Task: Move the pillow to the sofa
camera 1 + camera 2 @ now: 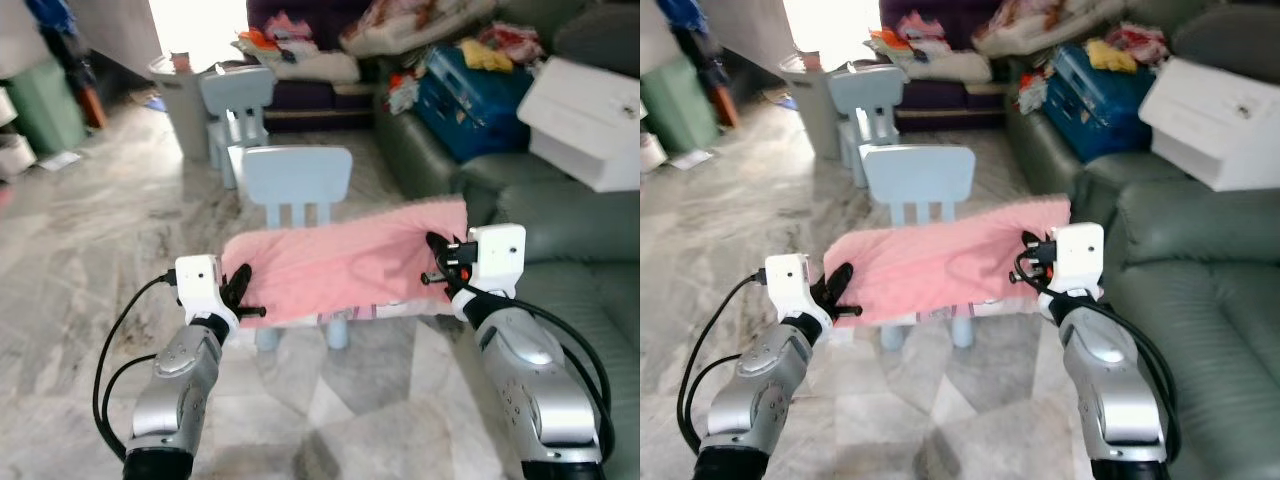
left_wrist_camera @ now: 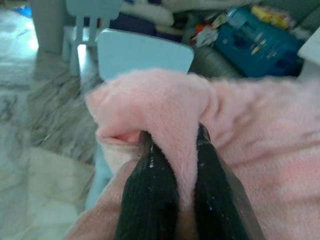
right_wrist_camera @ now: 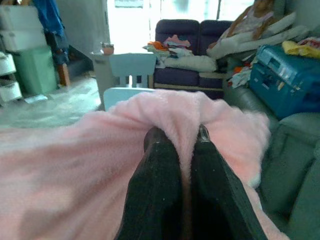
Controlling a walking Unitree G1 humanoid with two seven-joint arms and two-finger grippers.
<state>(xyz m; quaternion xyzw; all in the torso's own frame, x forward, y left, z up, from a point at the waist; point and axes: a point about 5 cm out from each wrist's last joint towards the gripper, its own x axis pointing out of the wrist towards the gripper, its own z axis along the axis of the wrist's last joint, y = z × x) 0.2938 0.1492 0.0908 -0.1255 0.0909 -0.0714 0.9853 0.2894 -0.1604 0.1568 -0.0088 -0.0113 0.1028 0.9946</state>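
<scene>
Grippers, left gripper and right gripper, each pinch shut on one end of the pink pillow at centre frame, held up in front of the pale blue child's chair; snagging the chair could tip it before reaching the green sofa at right.

- The pillow is pink fleecy cloth, soft and matt, with a fuzzy nap.
- The left end effector has matt black fingers with a fine ribbed grain.
- The floor is glossy veined marble tile.
- The chair is smooth pale-blue plastic.
- The sofa looks like grey-green leather with a dull sheen.
</scene>
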